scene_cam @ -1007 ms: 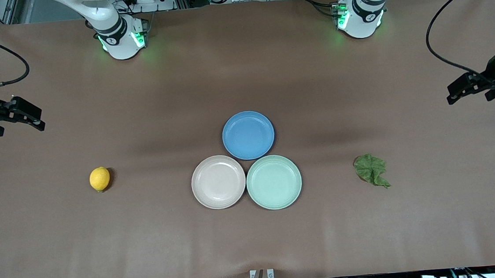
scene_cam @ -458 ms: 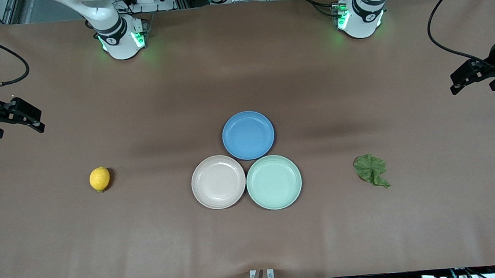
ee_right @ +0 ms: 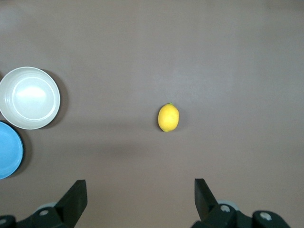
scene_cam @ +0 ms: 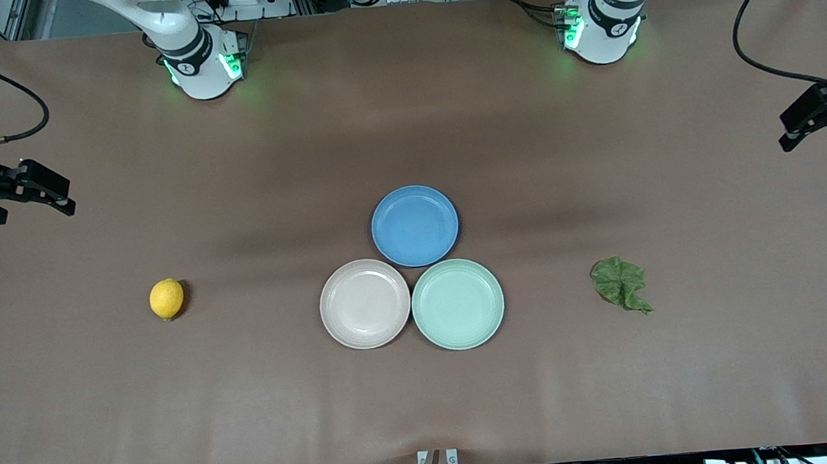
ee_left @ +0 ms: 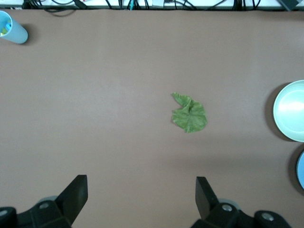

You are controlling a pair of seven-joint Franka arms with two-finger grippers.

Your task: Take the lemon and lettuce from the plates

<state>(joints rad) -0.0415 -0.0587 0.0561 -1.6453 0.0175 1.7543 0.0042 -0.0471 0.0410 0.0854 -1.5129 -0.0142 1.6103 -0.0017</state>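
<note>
Lemon and lettuce are both lying on the table, at 9 and 3 o'clock from the plates. Right gripper is hanging wide open over the lemon's end, left gripper wide open over the lettuce's end, so each one's got the closer item.

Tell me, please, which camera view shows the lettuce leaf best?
The left wrist view: the lettuce lies near the picture's middle on bare table, its wrinkles and uneven outline plain. The front view shows the lettuce smaller, toward the left arm's end, apart from the mint green plate. The right wrist view does not show it.
</note>
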